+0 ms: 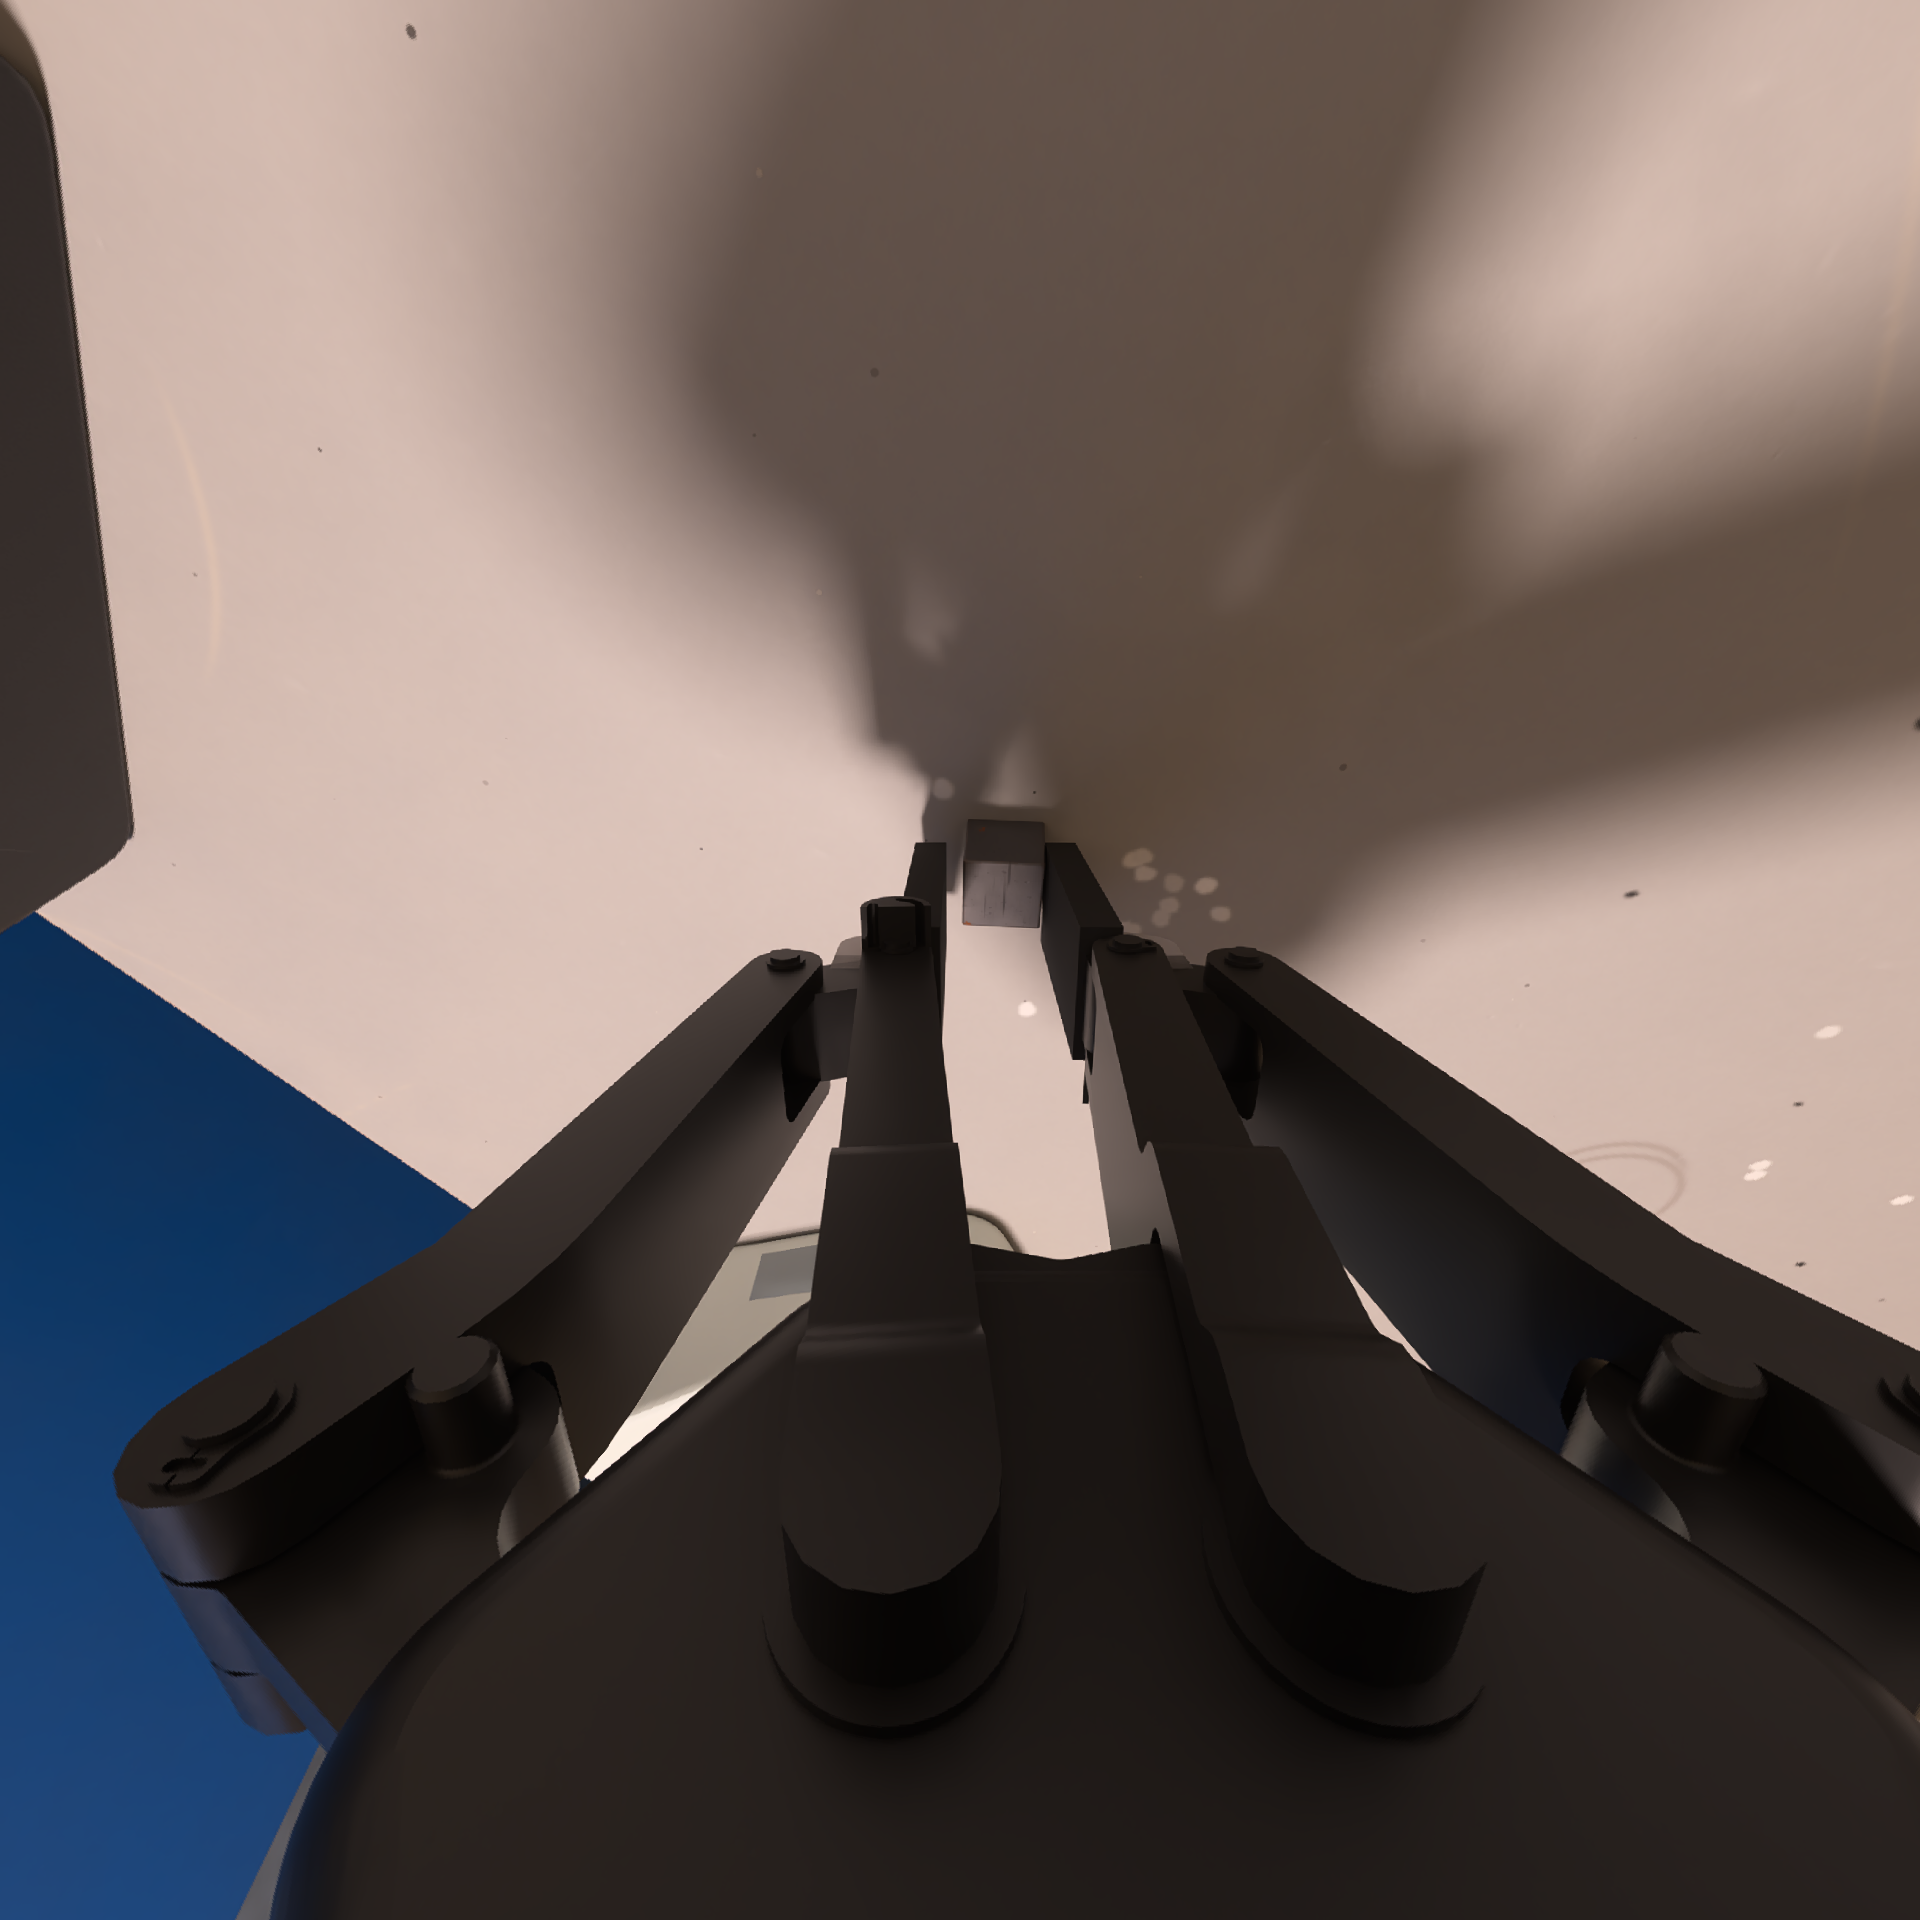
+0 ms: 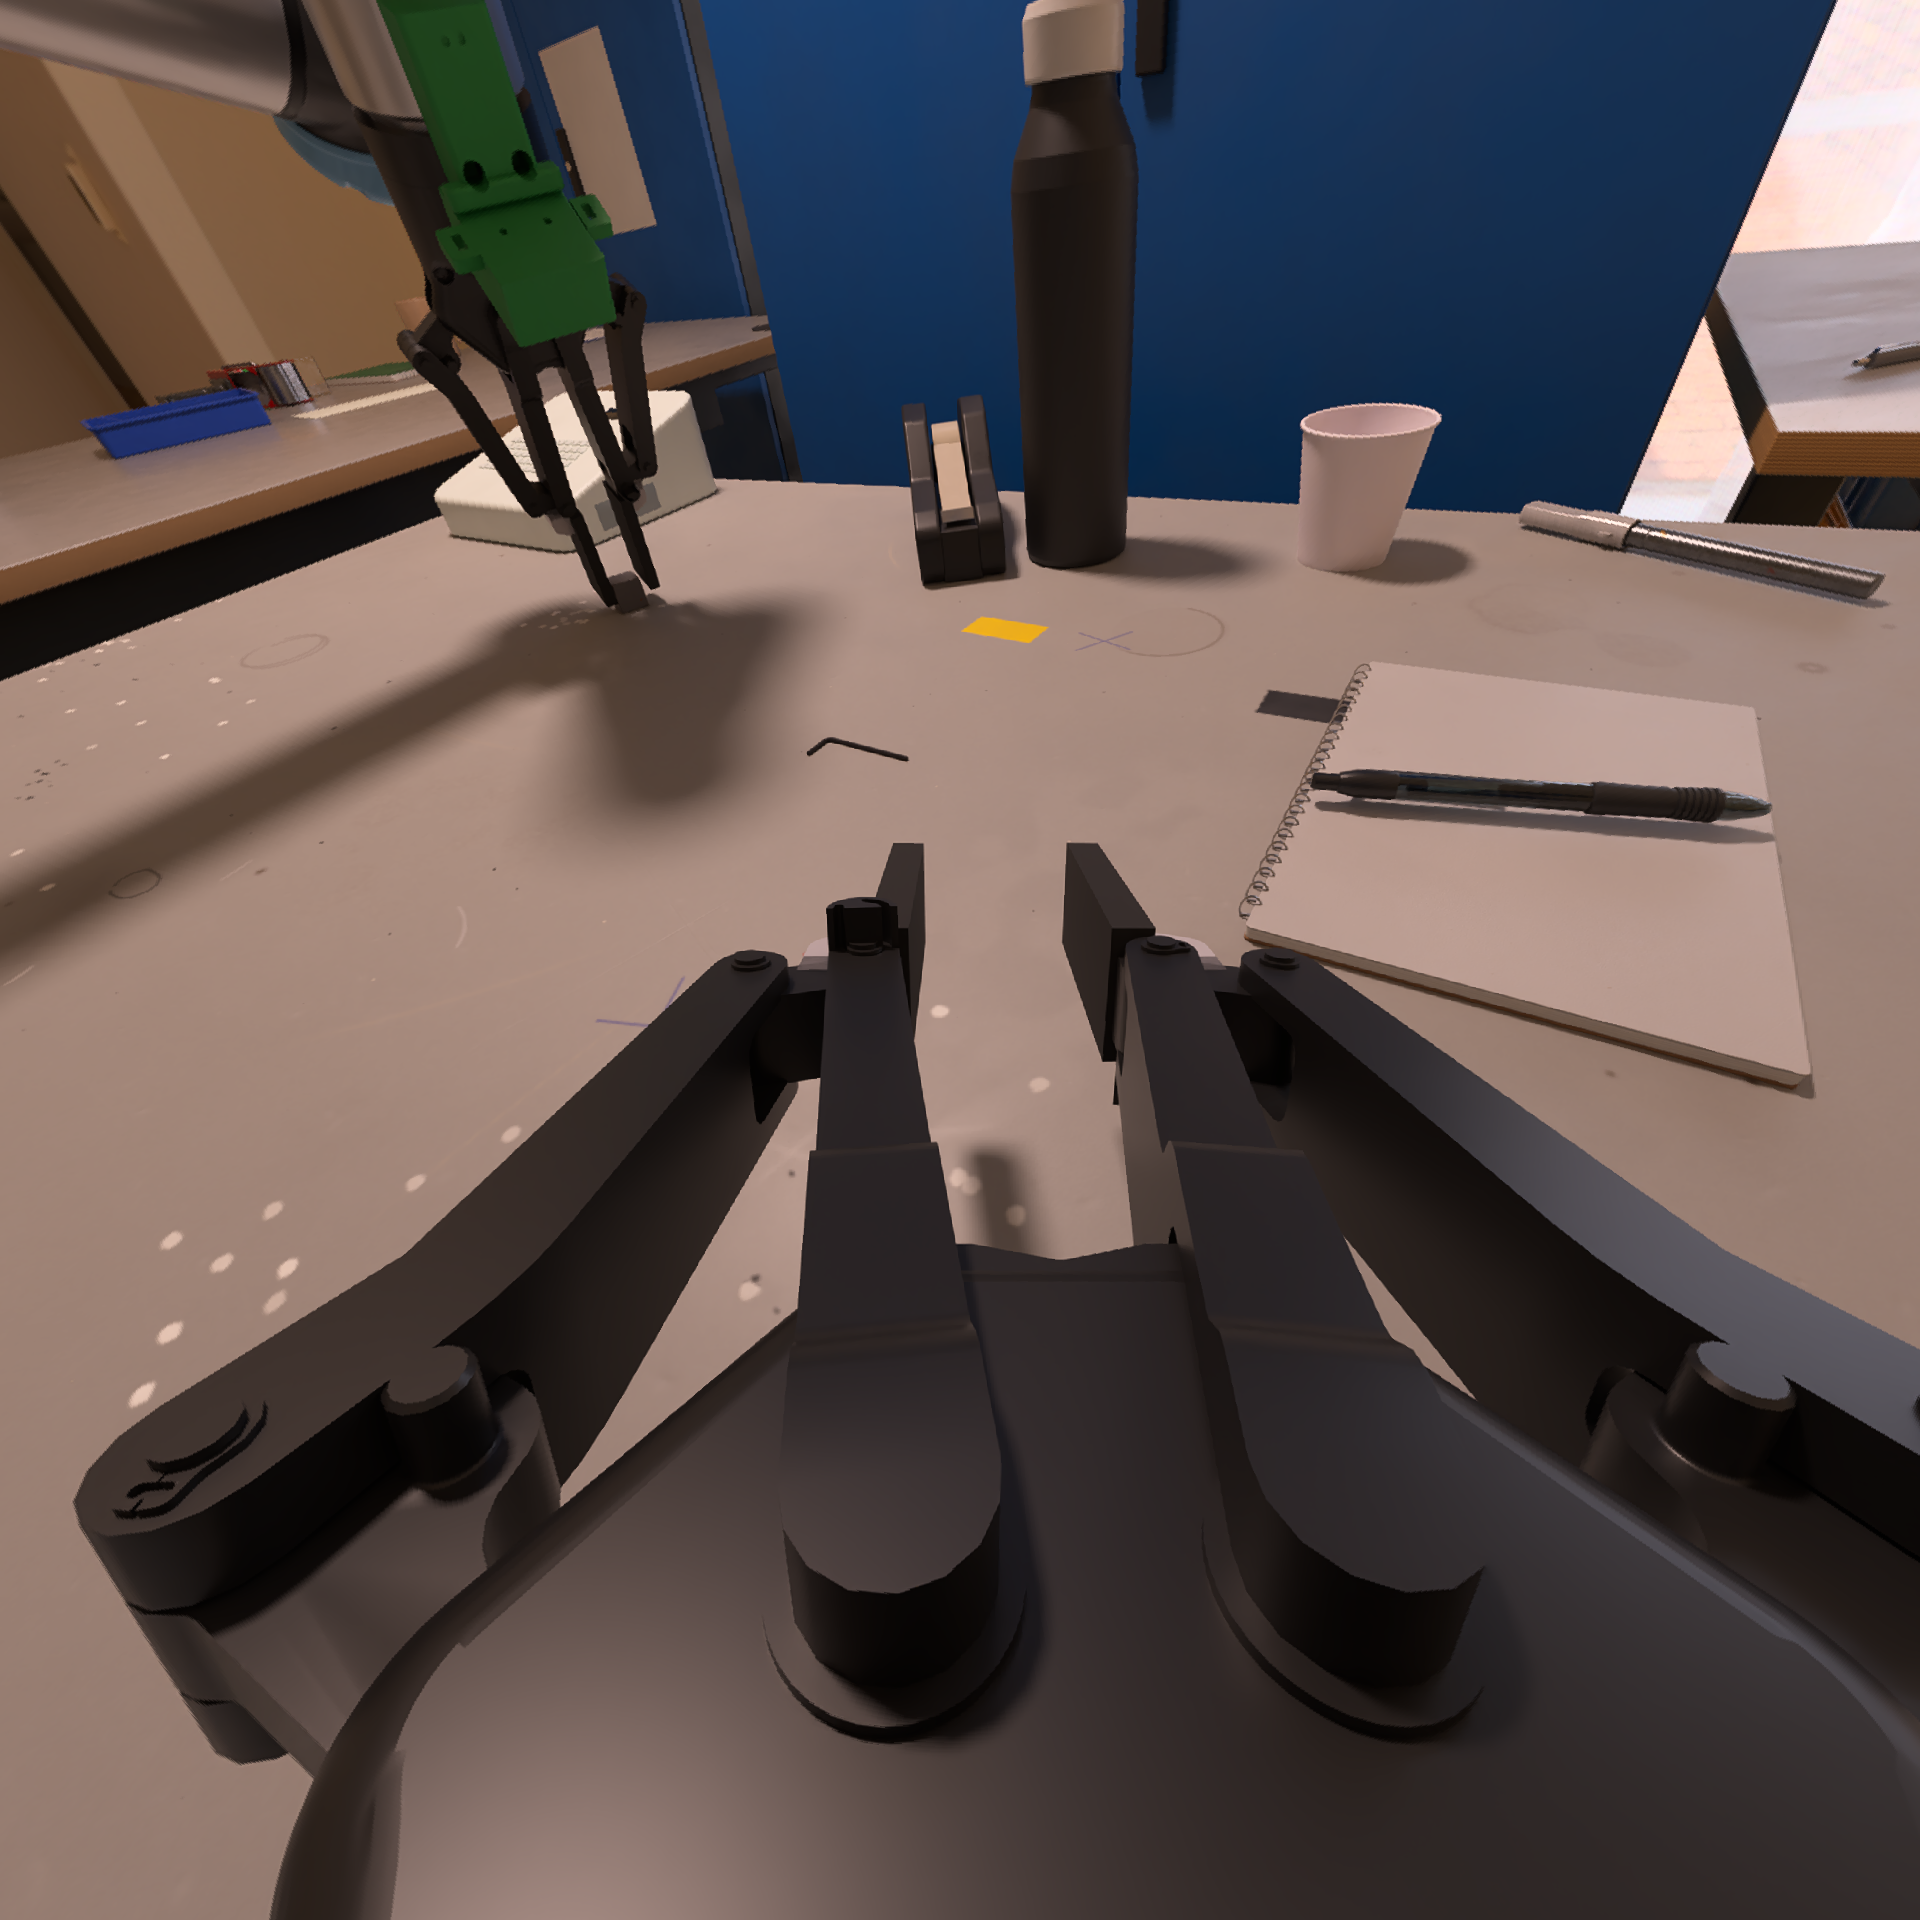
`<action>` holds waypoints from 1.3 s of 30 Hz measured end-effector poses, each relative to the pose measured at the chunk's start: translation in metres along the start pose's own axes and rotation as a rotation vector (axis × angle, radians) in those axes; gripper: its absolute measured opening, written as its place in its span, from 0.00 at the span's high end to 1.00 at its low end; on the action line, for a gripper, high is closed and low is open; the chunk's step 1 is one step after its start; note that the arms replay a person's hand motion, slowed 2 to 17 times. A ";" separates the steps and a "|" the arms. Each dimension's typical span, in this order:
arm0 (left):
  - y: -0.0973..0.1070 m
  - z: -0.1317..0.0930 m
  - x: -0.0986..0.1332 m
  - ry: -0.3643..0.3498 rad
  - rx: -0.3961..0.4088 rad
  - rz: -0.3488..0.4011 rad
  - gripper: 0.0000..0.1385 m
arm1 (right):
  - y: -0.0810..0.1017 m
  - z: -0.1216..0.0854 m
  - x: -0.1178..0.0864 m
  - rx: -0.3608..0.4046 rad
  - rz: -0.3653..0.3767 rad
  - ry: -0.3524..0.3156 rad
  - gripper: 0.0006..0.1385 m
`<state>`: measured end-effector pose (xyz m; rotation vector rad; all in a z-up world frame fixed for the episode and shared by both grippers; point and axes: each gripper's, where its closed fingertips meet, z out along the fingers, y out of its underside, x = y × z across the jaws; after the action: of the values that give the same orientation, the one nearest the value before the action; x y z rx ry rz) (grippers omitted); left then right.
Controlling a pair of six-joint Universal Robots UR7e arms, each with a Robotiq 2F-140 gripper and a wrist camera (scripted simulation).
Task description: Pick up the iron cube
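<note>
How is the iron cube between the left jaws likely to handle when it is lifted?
The iron cube looks solid with flat faces, so it should stay rigid and probably not roll. Being metal, it is likely heavy for its size. Its smooth grey sides may slip if the left gripper pinches lightly on the table.

The cube (image 1: 1003, 875) sits on the table (image 2: 727, 935) between the left gripper's (image 1: 997, 883) fingertips, at the table's far left in the right wrist view. Behind it lies a box (image 2: 665, 436). To the right, along the far edge, stand a tape holder (image 2: 954, 499), a bottle (image 2: 1073, 312) just beside it, then a cup (image 2: 1361, 483), then a marker (image 2: 1704, 549) lying flat. A hex key (image 2: 857, 748) lies mid-table. Right of it lies a notebook (image 2: 1507, 935) with a pen (image 2: 1538, 795) on it. The right gripper (image 2: 992, 894) hangs over bare table before the hex key.
</note>
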<state>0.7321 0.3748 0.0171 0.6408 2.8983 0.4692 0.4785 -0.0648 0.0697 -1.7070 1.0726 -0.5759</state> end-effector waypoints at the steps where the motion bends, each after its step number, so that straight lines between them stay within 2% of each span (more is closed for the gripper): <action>1: 0.000 0.000 0.000 0.000 0.000 0.002 0.82 | 0.000 0.000 0.000 0.000 0.000 0.000 0.74; 39: -0.002 0.001 0.000 0.005 0.001 0.032 0.80 | -0.001 0.004 -0.001 -0.011 0.000 0.005 0.74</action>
<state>0.7315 0.3739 0.0153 0.6886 2.8964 0.4744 0.4812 -0.0615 0.0688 -1.7166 1.0812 -0.5760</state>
